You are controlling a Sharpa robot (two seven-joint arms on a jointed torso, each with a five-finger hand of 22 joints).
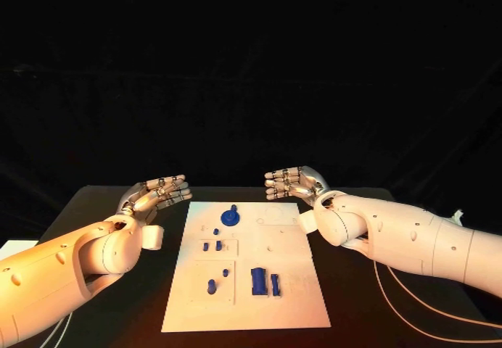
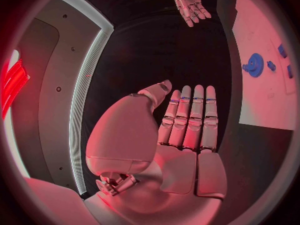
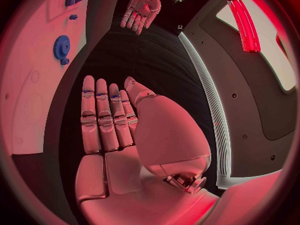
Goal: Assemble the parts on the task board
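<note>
In the head view the white task board [image 1: 288, 308] lies in the lower middle of the frame on the black table [image 1: 94, 203]. The left hand [image 1: 157, 193] hovers left of the board's far end and the right hand [image 1: 293, 183] right of it, both holding nothing. A blue gear-like part [image 1: 230, 215] sits near the board's far end, small blue parts [image 1: 212, 246] at mid-board, and two taller blue parts [image 1: 265, 282] toward the near end. No writing can be read on the board.

In the left wrist view the left hand [image 2: 181, 135] is flat, fingers straight and side by side, thumb apart; the gear [image 2: 254, 64] shows at the right on the board [image 2: 262, 100], and the right hand [image 2: 190, 2] at the top.

In the right wrist view the right hand [image 3: 115, 130] lies likewise flat and empty. The gear [image 3: 61, 46] sits upper left on the board [image 3: 31, 100]; the left hand [image 3: 144, 10] at the top seems loosely spread.
</note>
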